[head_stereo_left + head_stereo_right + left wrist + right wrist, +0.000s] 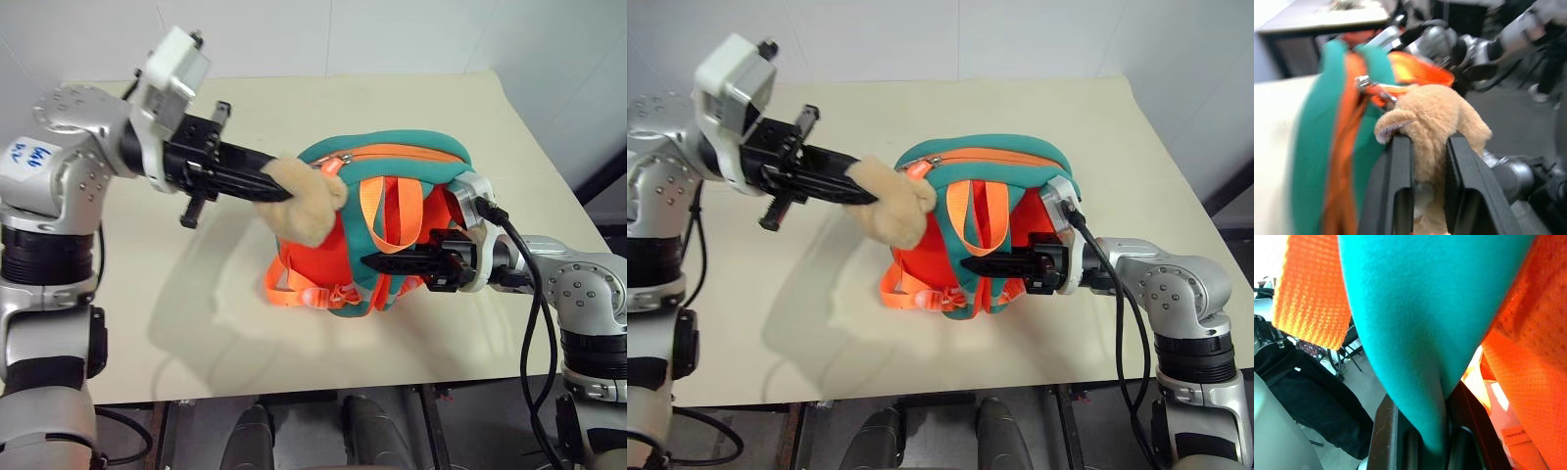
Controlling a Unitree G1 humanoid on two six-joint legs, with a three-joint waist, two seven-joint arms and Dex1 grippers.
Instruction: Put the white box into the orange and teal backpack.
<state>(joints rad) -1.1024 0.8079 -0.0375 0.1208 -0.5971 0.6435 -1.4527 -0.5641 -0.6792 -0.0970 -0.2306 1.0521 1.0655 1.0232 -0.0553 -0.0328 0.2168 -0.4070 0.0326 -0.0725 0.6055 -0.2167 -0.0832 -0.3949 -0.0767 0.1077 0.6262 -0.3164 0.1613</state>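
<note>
So the right tool (377, 262) is clamped on a teal strap at the near face of the orange and teal backpack (392, 220), which sits upright mid-tabletop (196, 323). A bit farther back, the left tool (284, 191) comes in level from the left and is pinched shut on the tan plush toy (309, 206) by the zipper. No idea where the white box is, can't spot it.

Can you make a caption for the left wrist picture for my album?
Left tool pinching the tan plush toy on the orange and teal backpack.
</note>
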